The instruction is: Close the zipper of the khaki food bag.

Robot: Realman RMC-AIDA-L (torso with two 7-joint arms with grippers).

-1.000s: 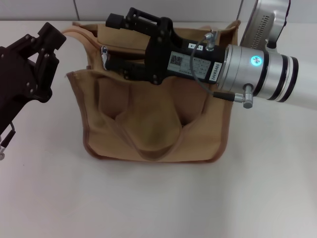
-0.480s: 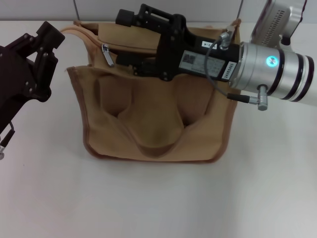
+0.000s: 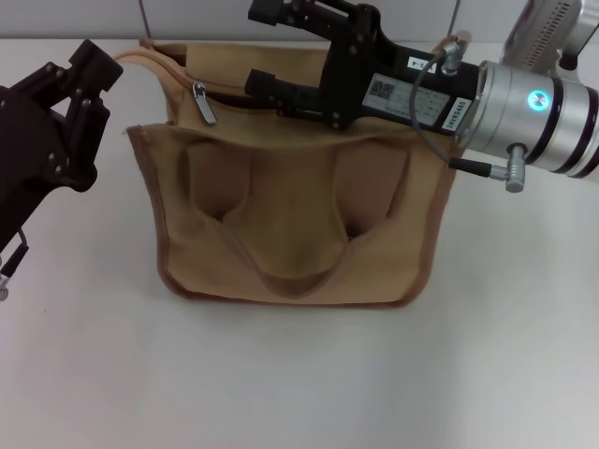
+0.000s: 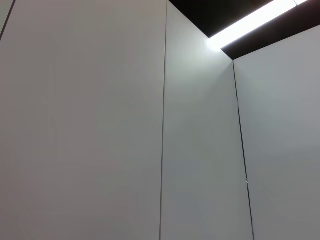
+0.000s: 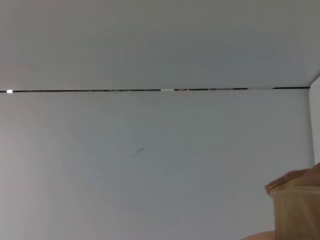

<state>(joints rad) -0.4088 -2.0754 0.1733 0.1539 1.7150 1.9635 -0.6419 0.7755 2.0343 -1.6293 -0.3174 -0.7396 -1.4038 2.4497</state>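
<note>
The khaki food bag (image 3: 290, 215) stands upright in the middle of the head view, pockets facing me. Its zipper runs along the top, and the silver pull tab (image 3: 200, 101) hangs at the left end. My right gripper (image 3: 255, 47) hovers over the bag's top, right of the tab and clear of it, open and empty. My left gripper (image 3: 80, 103) holds the end of the zipper strip, left of the bag. A corner of the bag (image 5: 295, 200) shows in the right wrist view.
The bag rests on a white table (image 3: 299, 374) with a white wall behind. The zipper strip's end stretches out at the bag's back left. The left wrist view shows only wall panels and a ceiling light.
My right gripper has drawn back to the right and slightly up, away from the pull tab. The tab stays at the left end. The left arm has not moved.
</note>
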